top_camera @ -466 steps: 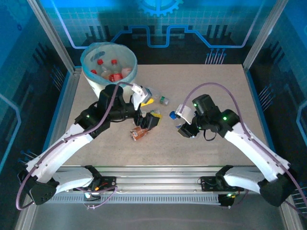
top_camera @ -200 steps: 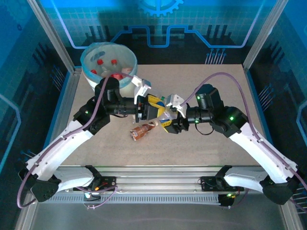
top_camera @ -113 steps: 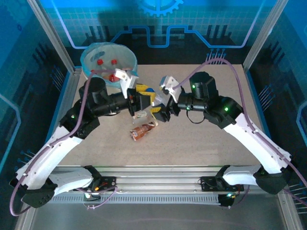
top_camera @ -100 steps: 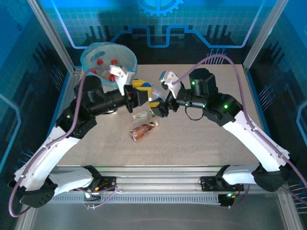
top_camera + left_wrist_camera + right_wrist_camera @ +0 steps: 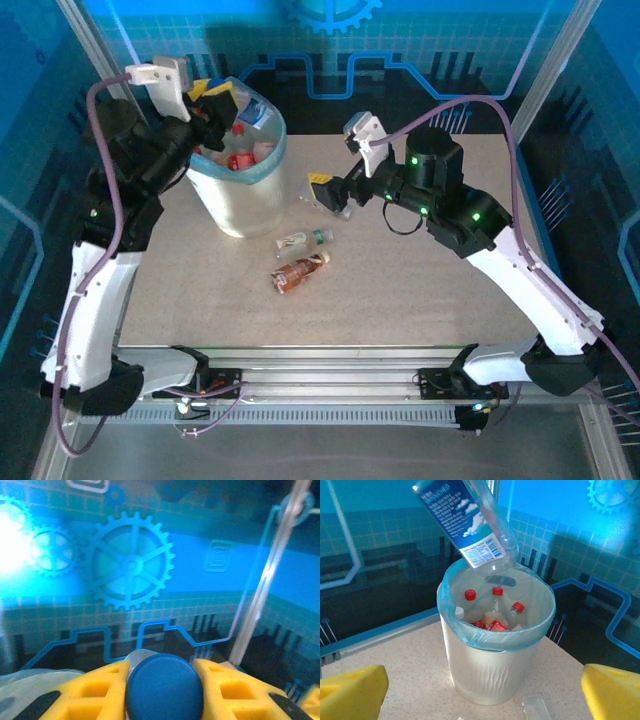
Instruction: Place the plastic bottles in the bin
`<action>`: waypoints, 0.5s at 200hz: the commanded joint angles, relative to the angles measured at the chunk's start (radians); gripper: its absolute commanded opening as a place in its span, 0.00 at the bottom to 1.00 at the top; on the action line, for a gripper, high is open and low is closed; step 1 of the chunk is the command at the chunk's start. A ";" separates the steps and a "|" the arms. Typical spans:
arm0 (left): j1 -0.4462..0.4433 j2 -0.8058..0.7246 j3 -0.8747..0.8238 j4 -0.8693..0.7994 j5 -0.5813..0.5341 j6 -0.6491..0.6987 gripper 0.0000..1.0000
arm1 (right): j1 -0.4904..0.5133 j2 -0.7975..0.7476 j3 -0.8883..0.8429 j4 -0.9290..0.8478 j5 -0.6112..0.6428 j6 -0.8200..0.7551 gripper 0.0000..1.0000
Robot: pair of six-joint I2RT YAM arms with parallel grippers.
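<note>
Over the bin's (image 5: 240, 200) eleven-o'clock rim, the left end effector (image 5: 213, 95) gripped a bottle (image 5: 470, 525) — dropped there, it could bounce out.

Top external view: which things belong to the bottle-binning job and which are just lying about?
Job:
- round white bin with blue liner
- red-capped bottles inside it
- clear blue-capped bottle in the left gripper, above the bin
- small clear bottle and brown bottle lying loose
- open right gripper

Just there:
- speckled beige table
- blue gear-pattern backdrop
</note>
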 commanded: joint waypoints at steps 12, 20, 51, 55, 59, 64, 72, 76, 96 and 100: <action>0.096 0.087 0.042 -0.022 -0.022 0.009 0.00 | 0.027 0.037 0.068 0.030 0.003 0.079 1.00; 0.120 0.107 0.045 -0.017 -0.005 -0.006 0.00 | 0.035 0.047 0.072 0.023 0.012 0.083 1.00; 0.193 0.180 0.056 -0.033 0.048 -0.063 0.00 | 0.060 0.087 0.072 0.002 0.031 0.117 1.00; 0.196 0.186 0.049 -0.033 0.048 -0.064 0.00 | 0.061 0.092 0.072 -0.004 0.030 0.123 1.00; 0.198 0.191 0.041 -0.033 0.050 -0.064 0.00 | 0.064 0.096 0.072 -0.009 0.029 0.126 1.00; 0.204 0.196 0.028 -0.032 0.057 -0.065 0.00 | 0.067 0.104 0.071 -0.016 0.028 0.130 1.00; 0.212 0.209 0.013 -0.040 0.083 -0.069 0.00 | 0.071 0.114 0.068 -0.027 0.031 0.134 1.00; 0.216 0.218 0.009 -0.049 0.094 -0.072 0.00 | 0.073 0.118 0.067 -0.032 0.031 0.136 1.00; 0.223 0.250 -0.014 -0.079 0.133 -0.087 0.00 | 0.076 0.144 0.065 -0.055 0.032 0.153 1.00; 0.223 0.252 -0.022 -0.079 0.136 -0.089 0.00 | 0.077 0.151 0.065 -0.060 0.030 0.157 1.00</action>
